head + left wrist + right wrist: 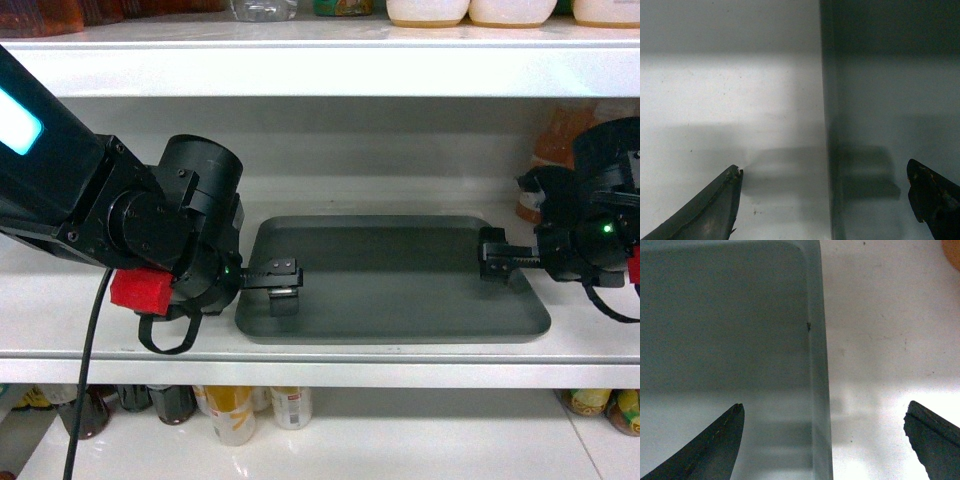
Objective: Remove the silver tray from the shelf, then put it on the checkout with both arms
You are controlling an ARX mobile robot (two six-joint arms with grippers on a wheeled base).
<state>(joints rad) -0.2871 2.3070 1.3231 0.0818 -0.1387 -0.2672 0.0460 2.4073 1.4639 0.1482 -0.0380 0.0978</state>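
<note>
Grey-green, the tray (390, 280) lay flat on the shelf (300, 345). Both hands, left hand (284, 275) and right hand (493, 255), gaped wide astride its rims; uneven closing risked tilting it.

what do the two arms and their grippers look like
Both arms are bulky, matte black, with round drum-like joints. The left arm has a glowing cyan panel, a red block underneath, a black strap loop and a hanging black cable. The right arm shows a small green light and a red patch. Each ends in thin, black, tapered fingers.
</note>
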